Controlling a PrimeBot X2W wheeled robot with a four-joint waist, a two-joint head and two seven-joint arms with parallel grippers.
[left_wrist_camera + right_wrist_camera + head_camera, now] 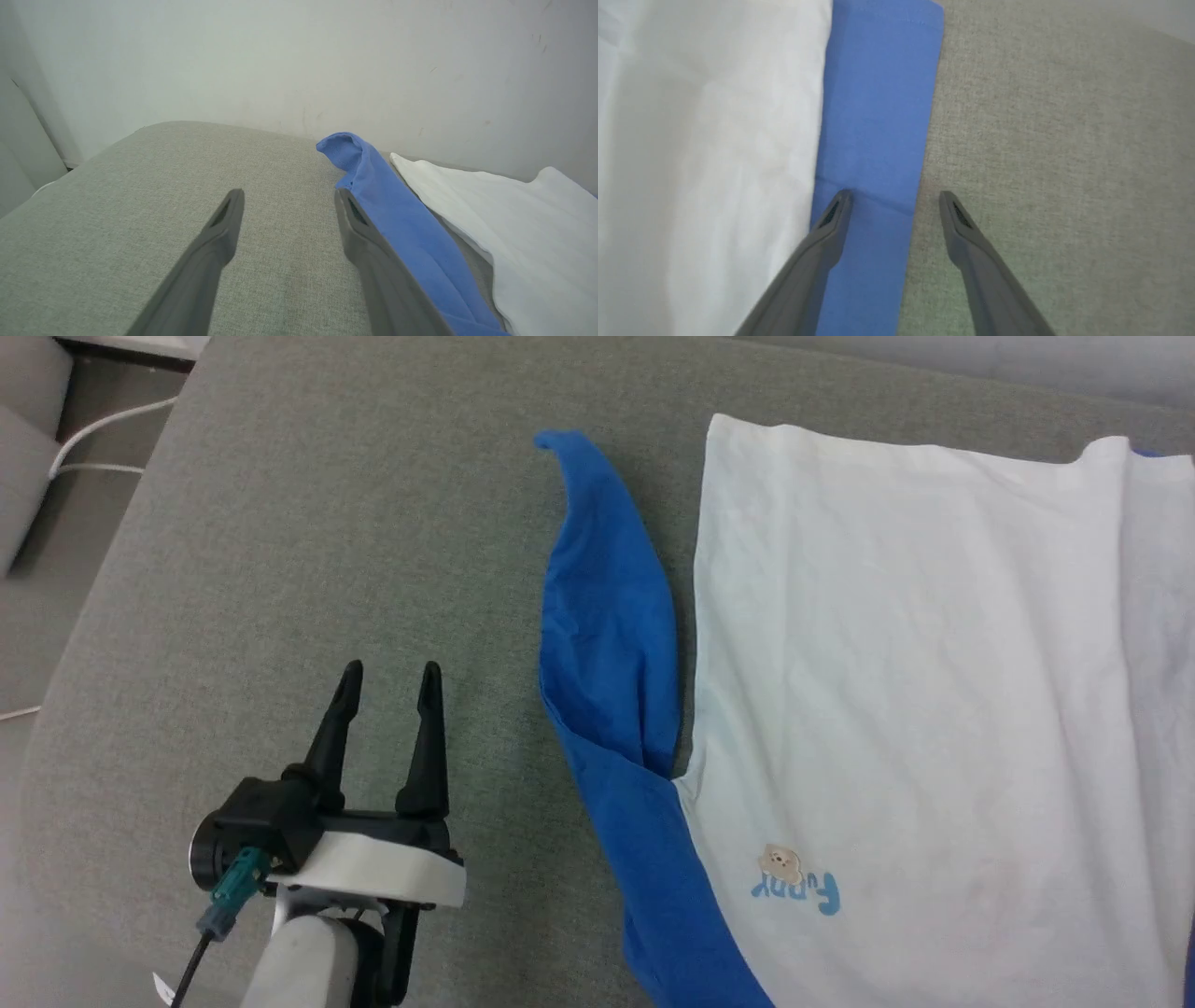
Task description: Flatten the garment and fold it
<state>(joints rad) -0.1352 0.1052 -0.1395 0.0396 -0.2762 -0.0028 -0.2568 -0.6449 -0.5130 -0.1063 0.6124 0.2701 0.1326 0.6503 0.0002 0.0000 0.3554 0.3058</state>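
Observation:
The garment (pixel 915 691) lies spread on the grey cushioned surface (pixel 308 541), white body up, with a small bear print and blue lettering (pixel 794 879) near the front. Its blue sleeve (pixel 611 635) runs along the body's left side, with its cuff curled at the far end. My left gripper (pixel 390 670) hovers open over bare cushion, left of that sleeve. In the left wrist view the sleeve (pixel 397 219) lies just right of my left gripper (pixel 287 196). My right gripper (pixel 894 198) is open low over the other blue sleeve (pixel 878 102), straddling its outer edge, with the white body (pixel 705 140) to its left.
A pale wall (pixel 299 60) rises behind the far edge of the cushion. At the left, beyond the cushion's rounded edge, a white cable (pixel 103 429) lies on the floor beside grey furniture (pixel 28 420). Bare cushion stretches left of the garment.

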